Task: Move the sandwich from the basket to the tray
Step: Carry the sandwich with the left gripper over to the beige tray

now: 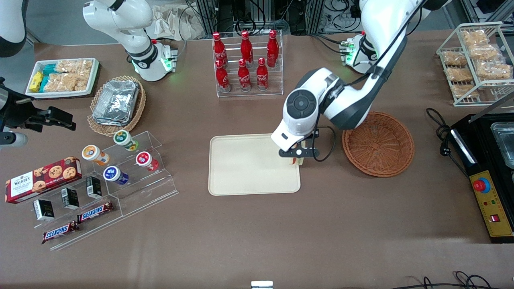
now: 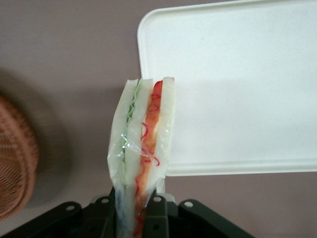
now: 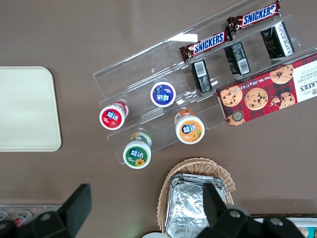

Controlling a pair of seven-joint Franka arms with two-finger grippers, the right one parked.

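Left wrist view: we saw the hand (image 2: 141, 218) pinching the sandwich (image 2: 143, 144), which jutted from its fingers over the tray (image 2: 237, 99) edge nearest the basket (image 2: 15, 163).

So the tray (image 1: 249, 168) sits mid-table, and everything else is placed off that. The basket (image 1: 378, 144) is beside it toward the working arm's end, close but not touching. The gripper (image 1: 298, 154) hangs over the tray's edge on the basket side, clamped on the sandwich (image 2: 143, 144), which straddles the tray rim. The cola bottle rack (image 1: 247, 64) is farther from the front camera than the tray. The acrylic snack stand (image 1: 120, 176) lies toward the parked arm's end.
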